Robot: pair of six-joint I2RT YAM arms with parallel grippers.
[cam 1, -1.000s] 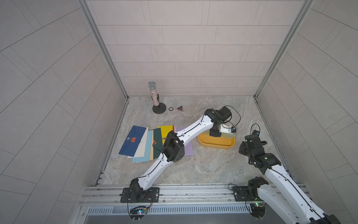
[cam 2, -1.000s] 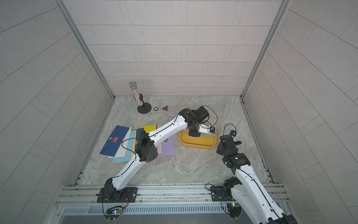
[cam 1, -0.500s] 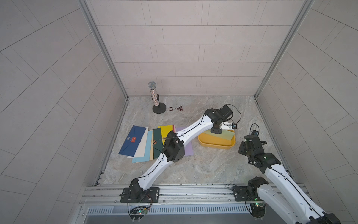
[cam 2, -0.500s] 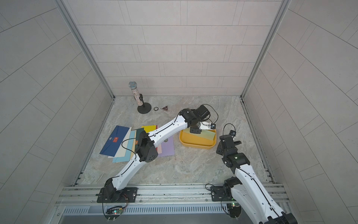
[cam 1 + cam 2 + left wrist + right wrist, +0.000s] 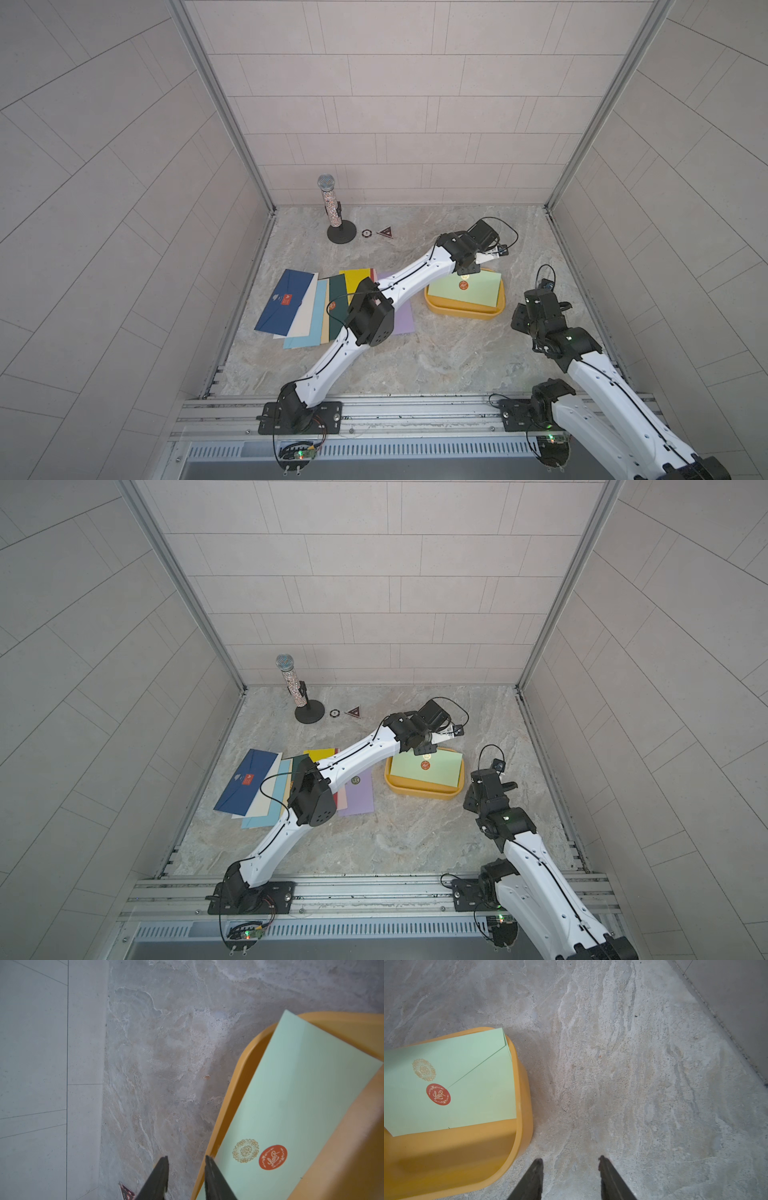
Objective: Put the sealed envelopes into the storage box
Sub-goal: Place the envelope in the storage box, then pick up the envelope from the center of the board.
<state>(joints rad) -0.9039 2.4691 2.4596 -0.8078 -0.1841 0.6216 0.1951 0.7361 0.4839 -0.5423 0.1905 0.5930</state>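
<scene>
A light green envelope (image 5: 465,293) with a red seal lies in the mustard storage box (image 5: 461,312), one corner resting on the far rim (image 5: 508,1043). My left gripper (image 5: 186,1159) hangs open and empty over the box's edge (image 5: 234,1088), beside that envelope (image 5: 291,1105). More sealed envelopes are fanned out at the left: navy (image 5: 286,301), cream (image 5: 305,318), light blue (image 5: 318,320), dark green (image 5: 337,307), yellow (image 5: 355,280) and lilac (image 5: 402,322), partly under my left arm. My right gripper (image 5: 570,1160) stands open over bare floor, right of the box (image 5: 523,1105).
A glittery microphone on a black stand (image 5: 332,212) stands at the back left, with a round badge (image 5: 366,233) and a triangular badge (image 5: 386,232) beside it. Tiled walls close in three sides; the right wall's foot (image 5: 726,1028) runs near my right gripper.
My left gripper has opened and let go of the light green envelope, which now lies in the box, and it has lifted back toward the rim. The right arm has stayed put.
</scene>
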